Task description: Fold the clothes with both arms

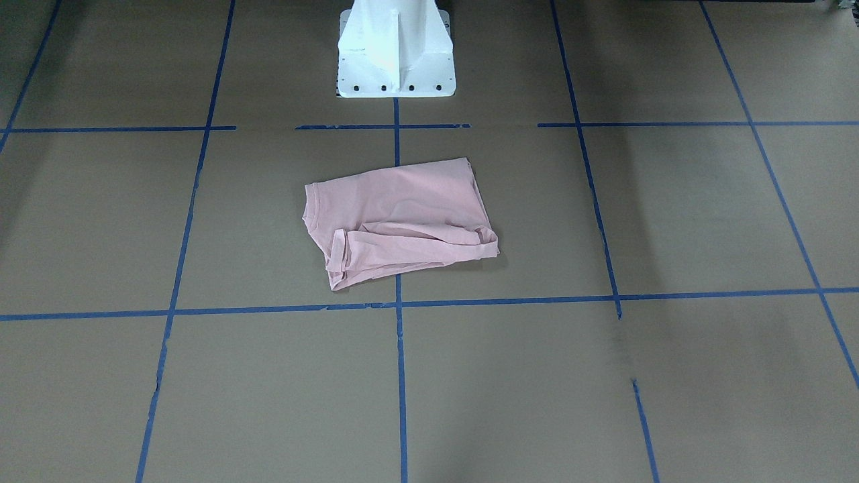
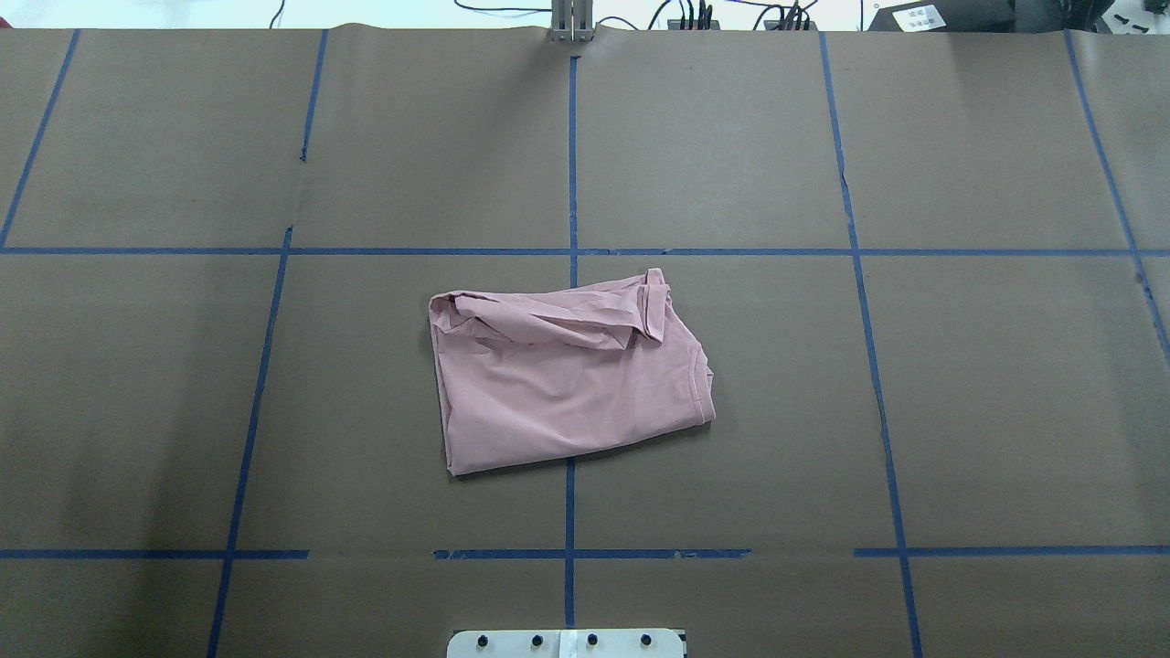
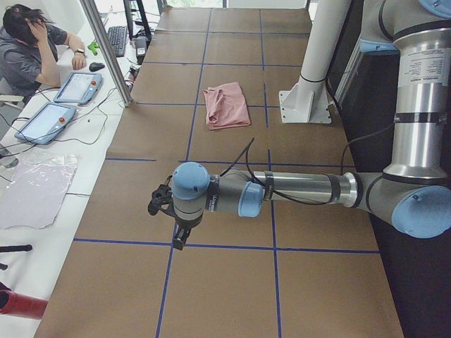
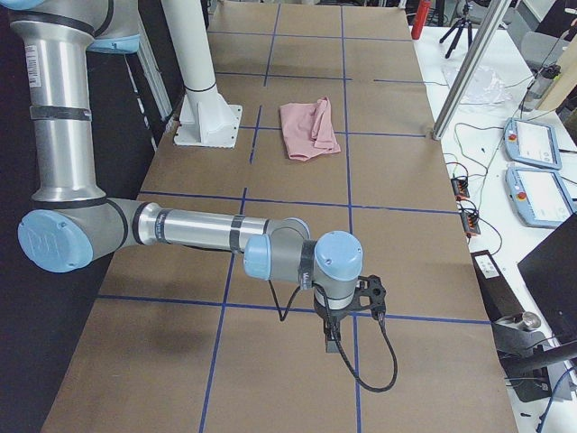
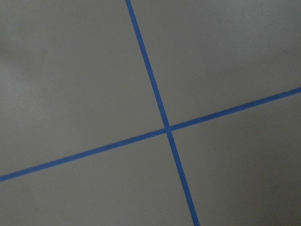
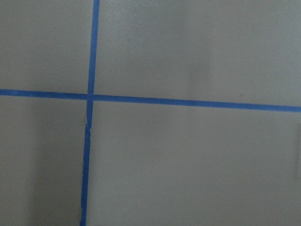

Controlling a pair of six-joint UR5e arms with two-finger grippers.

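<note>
The pale pink T-shirt lies folded into a rough rectangle at the middle of the brown table, with a sleeve bunched along one edge; its print is hidden. It also shows in the overhead view and both side views. No arm is near it. My left gripper hangs over the table's left end, far from the shirt. My right gripper hangs over the right end. I cannot tell whether either is open or shut. Both wrist views show only brown table and blue tape.
The white pedestal stands at the robot's side of the table behind the shirt. Blue tape lines form a grid. An operator sits beyond the far edge with teach pendants. A metal post stands at that edge.
</note>
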